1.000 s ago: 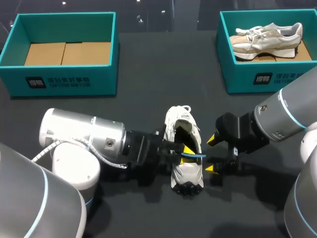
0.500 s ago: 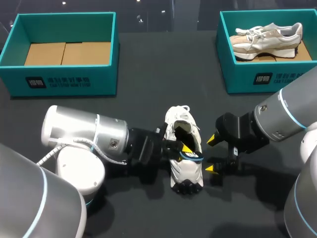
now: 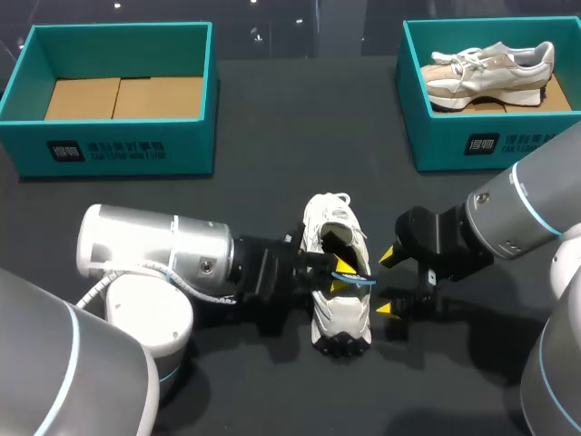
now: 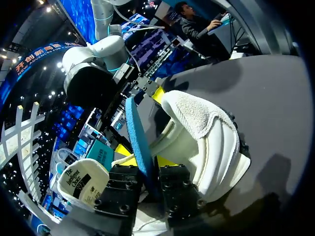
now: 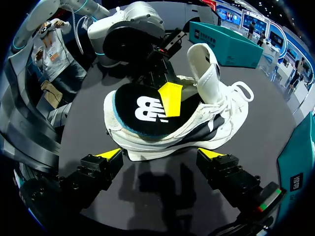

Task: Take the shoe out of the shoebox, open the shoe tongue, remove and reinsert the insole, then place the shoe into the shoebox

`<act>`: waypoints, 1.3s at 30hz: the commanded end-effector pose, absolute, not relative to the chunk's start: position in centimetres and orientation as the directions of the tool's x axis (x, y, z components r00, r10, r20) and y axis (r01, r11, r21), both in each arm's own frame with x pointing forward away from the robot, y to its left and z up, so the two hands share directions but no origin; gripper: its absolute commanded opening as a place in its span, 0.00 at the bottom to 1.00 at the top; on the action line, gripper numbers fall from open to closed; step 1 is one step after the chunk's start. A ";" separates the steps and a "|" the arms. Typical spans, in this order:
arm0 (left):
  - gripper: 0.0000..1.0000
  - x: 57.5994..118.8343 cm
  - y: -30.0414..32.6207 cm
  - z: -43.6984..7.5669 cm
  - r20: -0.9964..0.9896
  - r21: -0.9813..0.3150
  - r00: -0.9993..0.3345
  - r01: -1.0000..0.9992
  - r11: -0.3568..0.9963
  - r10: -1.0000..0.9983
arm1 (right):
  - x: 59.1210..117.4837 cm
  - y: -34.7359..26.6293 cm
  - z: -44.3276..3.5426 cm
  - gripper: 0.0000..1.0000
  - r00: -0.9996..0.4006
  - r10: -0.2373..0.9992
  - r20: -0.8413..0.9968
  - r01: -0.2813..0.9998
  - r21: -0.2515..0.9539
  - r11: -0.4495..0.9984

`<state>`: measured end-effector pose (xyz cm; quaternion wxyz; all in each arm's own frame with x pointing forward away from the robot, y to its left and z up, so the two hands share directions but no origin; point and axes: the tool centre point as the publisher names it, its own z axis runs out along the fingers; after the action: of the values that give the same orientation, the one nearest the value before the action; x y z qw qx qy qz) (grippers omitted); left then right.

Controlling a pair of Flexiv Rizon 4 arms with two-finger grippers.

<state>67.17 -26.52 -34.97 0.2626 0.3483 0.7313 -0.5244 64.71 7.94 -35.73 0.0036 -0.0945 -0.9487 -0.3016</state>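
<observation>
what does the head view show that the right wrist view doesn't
Only the head view: the second shoe lying in the right shoebox, and the left shoebox with no shoe inside. Only the right wrist view: the insole seen from its black top face with a white mark. Both: the white shoe on the table, the left gripper shut on the insole, the right gripper open beside the shoe.

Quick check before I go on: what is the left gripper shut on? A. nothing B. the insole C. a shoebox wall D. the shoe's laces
B: the left gripper has a finger on each side of the blue-edged insole, which stands out of the white shoe.
</observation>
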 end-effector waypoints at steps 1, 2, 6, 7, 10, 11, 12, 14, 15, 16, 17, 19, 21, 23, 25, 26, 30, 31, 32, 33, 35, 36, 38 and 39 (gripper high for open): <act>0.25 66.6 -26.0 -33.9 -0.747 -0.601 -0.626 0.780 0.174 0.226 | 64.6 8.0 -35.7 1.00 -0.982 0.179 0.061 0.182 0.569 0.802; 0.25 66.4 -26.0 -33.6 -0.740 -0.612 -0.634 0.774 0.165 0.224 | 64.6 8.0 -35.7 1.00 -0.982 0.179 0.061 0.182 0.569 0.802; 0.25 65.7 -26.2 -32.6 -0.711 -0.652 -0.664 0.746 0.136 0.230 | 64.6 8.0 -35.7 1.00 -0.982 0.179 0.061 0.182 0.569 0.802; 0.23 65.6 -26.2 -32.5 -0.707 -0.658 -0.668 0.741 0.132 0.232 | 64.6 8.0 -35.7 1.00 -0.982 0.179 0.061 0.182 0.569 0.802; 0.19 65.4 -26.3 -32.2 -0.697 -0.669 -0.676 0.733 0.122 0.241 | 64.6 8.0 -35.7 1.00 -0.982 0.179 0.061 0.182 0.569 0.802; 0.14 65.3 -26.4 -32.2 -0.693 -0.672 -0.677 0.731 0.120 0.246 | 64.6 8.0 -35.7 1.00 -0.982 0.179 0.061 0.182 0.569 0.802; 0.10 65.3 -26.4 -32.2 -0.691 -0.674 -0.679 0.729 0.117 0.248 | 64.6 8.0 -35.7 1.00 -0.982 0.179 0.061 0.182 0.569 0.802; 0.00 65.2 -26.5 -32.4 -0.687 -0.675 -0.678 0.729 0.118 0.259 | 64.6 8.0 -35.7 1.00 -0.982 0.179 0.061 0.182 0.569 0.802; 0.00 65.2 -26.6 -32.6 -0.685 -0.674 -0.678 0.728 0.120 0.265 | 64.6 8.0 -35.7 1.00 -0.982 0.179 0.061 0.182 0.569 0.802; 0.00 65.3 -26.7 -32.9 -0.685 -0.673 -0.677 0.729 0.123 0.271 | 64.6 8.0 -35.7 1.00 -0.982 0.179 0.061 0.182 0.569 0.802; 0.00 65.4 -26.8 -33.2 -0.686 -0.670 -0.673 0.733 0.123 0.276 | 64.6 8.0 -35.7 1.00 -0.982 0.179 0.061 0.182 0.569 0.802; 0.00 65.6 -26.9 -34.0 -0.704 -0.644 -0.650 0.754 0.128 0.286 | 64.6 8.0 -35.7 1.00 -0.982 0.179 0.061 0.182 0.569 0.802; 0.00 66.0 -26.9 -34.7 -0.714 -0.631 -0.636 0.766 0.125 0.293 | 64.6 8.0 -35.7 1.00 -0.982 0.179 0.061 0.182 0.569 0.802; 0.00 66.4 -26.8 -35.5 -0.729 -0.607 -0.617 0.783 0.135 0.296 | 64.6 8.0 -35.7 1.00 -0.982 0.179 0.061 0.182 0.569 0.802; 0.00 66.9 -26.7 -36.0 -0.738 -0.594 -0.609 0.791 0.148 0.290 | 64.6 8.0 -35.7 1.00 -0.982 0.179 0.061 0.182 0.569 0.802; 0.00 67.2 -26.6 -36.2 -0.743 -0.586 -0.605 0.795 0.156 0.288 | 64.6 8.0 -35.7 1.00 -0.982 0.179 0.061 0.182 0.569 0.802; 0.00 68.3 -26.3 -36.7 -0.754 -0.568 -0.601 0.799 0.195 0.266 | 64.6 8.0 -35.7 1.00 -0.982 0.179 0.061 0.182 0.569 0.802; 0.00 68.5 -26.3 -36.8 -0.755 -0.567 -0.602 0.798 0.202 0.260 | 64.6 8.0 -35.7 1.00 -0.982 0.179 0.061 0.182 0.569 0.802; 0.00 68.7 -26.2 -36.9 -0.755 -0.567 -0.603 0.797 0.208 0.257 | 64.6 8.0 -35.7 1.00 -0.982 0.179 0.061 0.182 0.569 0.802; 0.00 68.8 -26.2 -36.9 -0.755 -0.567 -0.605 0.796 0.211 0.253 | 64.6 8.0 -35.7 1.00 -0.982 0.179 0.061 0.182 0.569 0.802; 0.00 68.9 -26.1 -36.9 -0.751 -0.574 -0.612 0.791 0.212 0.248 | 64.6 8.0 -35.7 1.00 -0.982 0.179 0.061 0.182 0.569 0.802; 0.00 68.8 -26.0 -36.8 -0.748 -0.581 -0.617 0.787 0.207 0.247 | 64.6 8.0 -35.7 1.00 -0.982 0.179 0.061 0.182 0.569 0.802; 0.00 68.3 -26.0 -36.2 -0.741 -0.597 -0.627 0.779 0.191 0.240 | 64.6 8.0 -35.7 1.00 -0.982 0.179 0.061 0.182 0.569 0.802; 0.13 68.1 -25.9 -35.8 -0.736 -0.609 -0.635 0.773 0.178 0.235 | 64.6 8.0 -35.7 1.00 -0.982 0.179 0.061 0.182 0.569 0.802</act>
<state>67.91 -26.43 -35.79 0.2517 0.3468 0.7316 -0.5303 64.71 7.94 -35.73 0.0036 -0.0945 -0.9487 -0.3016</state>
